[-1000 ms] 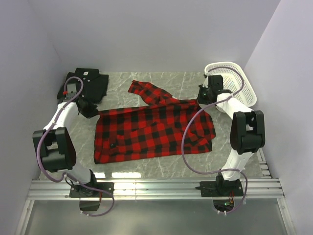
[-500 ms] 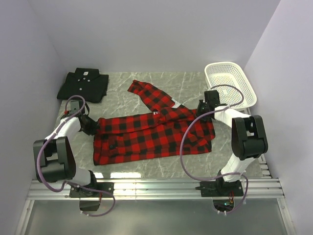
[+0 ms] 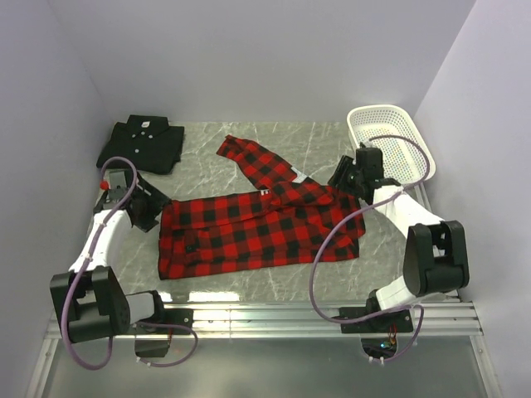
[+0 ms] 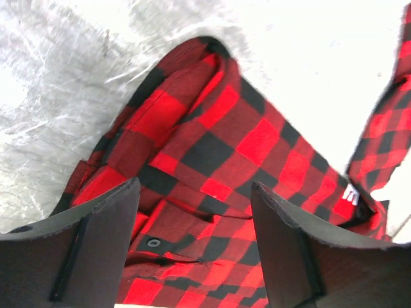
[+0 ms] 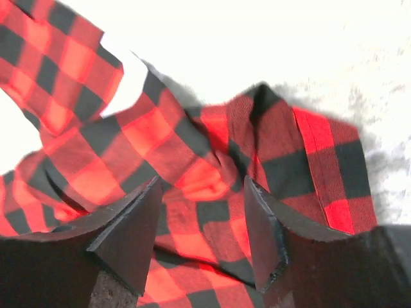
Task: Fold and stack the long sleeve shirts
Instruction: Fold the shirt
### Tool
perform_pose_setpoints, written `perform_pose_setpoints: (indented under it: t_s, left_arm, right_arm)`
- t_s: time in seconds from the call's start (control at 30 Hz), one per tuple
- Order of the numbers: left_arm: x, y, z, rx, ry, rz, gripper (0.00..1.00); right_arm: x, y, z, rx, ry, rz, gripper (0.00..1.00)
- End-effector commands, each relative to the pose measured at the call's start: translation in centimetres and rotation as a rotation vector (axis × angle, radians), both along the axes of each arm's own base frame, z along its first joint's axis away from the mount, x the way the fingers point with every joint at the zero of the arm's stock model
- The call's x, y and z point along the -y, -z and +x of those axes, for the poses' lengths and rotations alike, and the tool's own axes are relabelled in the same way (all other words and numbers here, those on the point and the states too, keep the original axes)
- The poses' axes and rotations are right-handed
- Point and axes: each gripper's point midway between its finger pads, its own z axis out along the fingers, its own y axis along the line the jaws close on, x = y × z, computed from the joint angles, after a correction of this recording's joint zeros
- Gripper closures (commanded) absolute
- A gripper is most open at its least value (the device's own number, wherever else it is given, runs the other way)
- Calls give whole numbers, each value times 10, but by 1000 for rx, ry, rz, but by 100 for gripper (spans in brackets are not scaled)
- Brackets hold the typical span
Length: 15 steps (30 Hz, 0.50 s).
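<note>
Both stood apart-jawed and empty: left gripper point(image 3: 152, 206), right gripper point(image 3: 342, 176), flanking the red-and-black checked plaid cloth shirt point(image 3: 257, 228); smoothing its rumpled right side before gripping looked wise.

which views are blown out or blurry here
Left wrist: the table is blown out to white at the upper right, and the plaid shirt is slightly soft. Right wrist: the table is washed out too, and the plaid is smeared by blur. Top external: evenly lit and sharp, with the table's veining visible.
</note>
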Motion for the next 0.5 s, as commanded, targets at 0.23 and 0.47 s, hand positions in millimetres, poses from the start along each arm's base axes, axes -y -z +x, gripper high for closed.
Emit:
perform_pose_setpoints:
  t_s: [0.23, 0.47]
  left_arm:
    - [27, -34, 59, 75, 107, 11, 29]
    - [46, 12, 81, -27, 62, -37, 42]
  right_arm:
    - [-7, -15, 63, 38, 93, 99, 46]
    - [-7, 30, 69, -52, 159, 151, 50]
